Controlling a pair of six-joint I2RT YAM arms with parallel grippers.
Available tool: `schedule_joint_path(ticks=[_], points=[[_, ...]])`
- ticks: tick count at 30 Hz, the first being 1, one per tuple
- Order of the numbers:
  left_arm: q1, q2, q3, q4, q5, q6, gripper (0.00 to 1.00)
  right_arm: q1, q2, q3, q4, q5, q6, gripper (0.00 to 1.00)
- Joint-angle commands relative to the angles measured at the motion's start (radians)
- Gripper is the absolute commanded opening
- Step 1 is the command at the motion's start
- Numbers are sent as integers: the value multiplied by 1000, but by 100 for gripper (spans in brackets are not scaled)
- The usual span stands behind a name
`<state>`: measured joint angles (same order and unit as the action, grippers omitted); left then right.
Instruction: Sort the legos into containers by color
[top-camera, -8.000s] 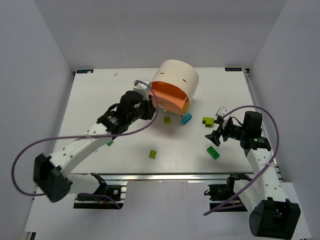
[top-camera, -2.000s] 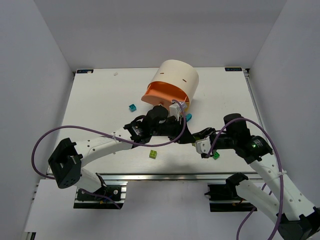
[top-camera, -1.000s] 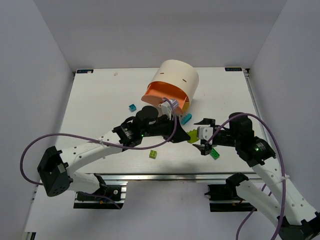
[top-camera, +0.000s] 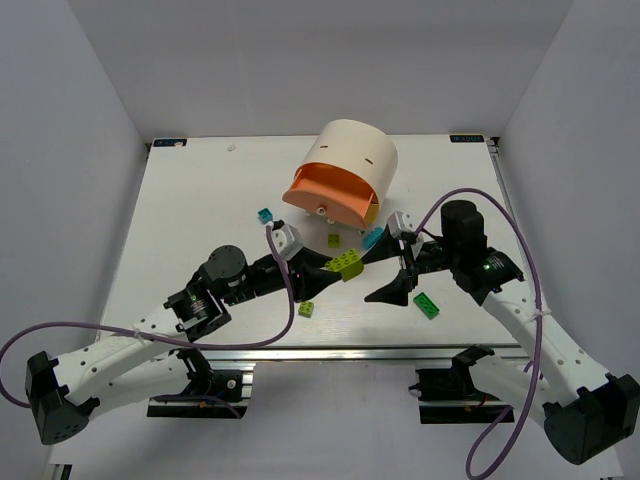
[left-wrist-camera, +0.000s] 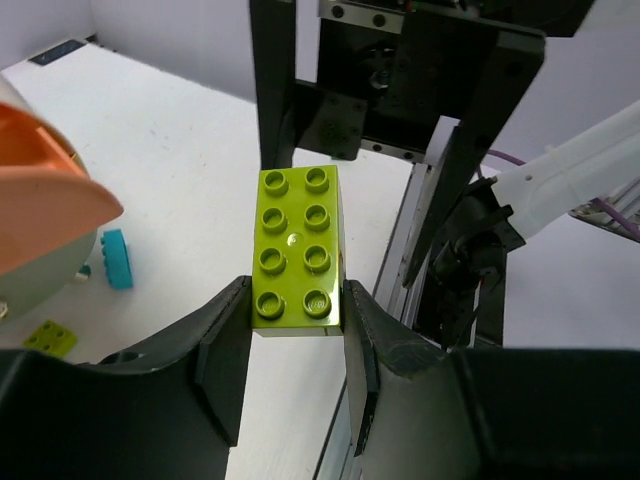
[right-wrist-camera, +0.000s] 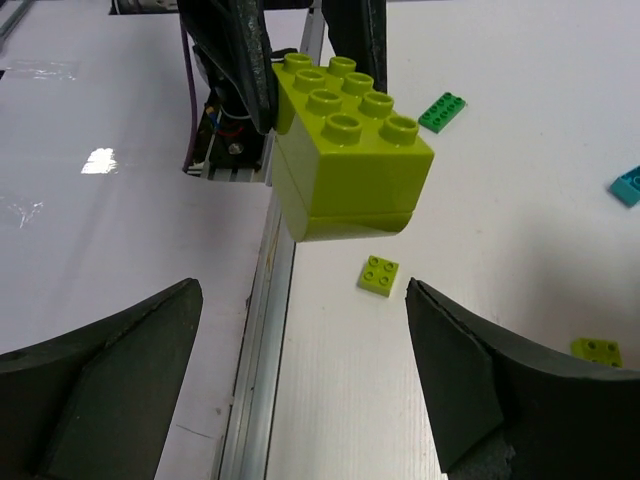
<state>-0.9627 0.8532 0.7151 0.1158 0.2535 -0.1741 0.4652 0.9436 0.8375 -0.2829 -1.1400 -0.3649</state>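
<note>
A lime brick, two studs by four, is held in the air above the tabletop, in front of the cream drum. The left end effector is closed on one end of it, a finger pressed against each long side. The right end effector faces the brick from the other side with its fingers spread wide and holds nothing. The drum's orange drawer is pulled out, just behind the two arms. A green brick, a small lime brick and a teal brick lie loose on the tabletop. This looks like a handover of the lime brick, or the carry to a drawer. Next, either the right fingers must close on the brick's free end before the left ones let go, or the left arm must carry it over the right drawer.
</note>
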Motion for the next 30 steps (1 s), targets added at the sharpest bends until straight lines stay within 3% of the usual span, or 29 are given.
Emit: schedule_joint_path(ticks=[1, 15, 30], points=[[-4, -6, 0, 71, 73, 30, 0, 3, -5, 38, 89, -49, 27, 88], [-4, 23, -14, 130, 107, 8, 0, 1, 4, 28, 267, -35, 234, 78], [-4, 30, -25, 159, 110, 7, 0, 0, -20, -8, 355, -49, 313, 65]])
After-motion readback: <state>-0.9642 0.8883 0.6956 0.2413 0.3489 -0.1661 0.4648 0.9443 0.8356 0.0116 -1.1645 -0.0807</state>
